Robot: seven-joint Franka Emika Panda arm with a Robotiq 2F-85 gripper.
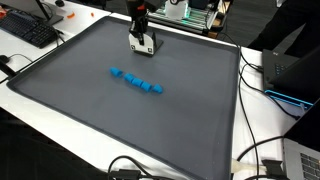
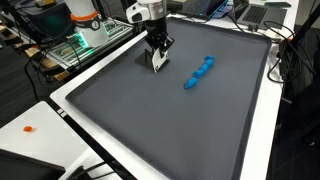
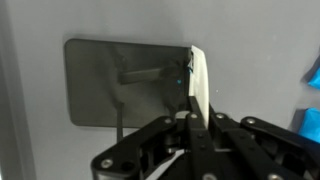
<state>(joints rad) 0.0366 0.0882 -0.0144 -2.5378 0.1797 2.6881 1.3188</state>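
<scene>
Claw (image 3: 192,120) clamped tight on a thin white card (image 3: 201,85), upright over the grey mat (image 1: 180,130)

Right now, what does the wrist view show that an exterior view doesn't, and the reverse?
Only the wrist view: a close, edge-on look at the thin white piece pinched in the gripper, and at the darker rectangular patch on the mat beside it. Only an exterior view: the whole row of blue blocks, the mat's full outline, a keyboard off the mat. Both: the gripper shut on the white piece over the mat, blue blocks off to one side.
</scene>
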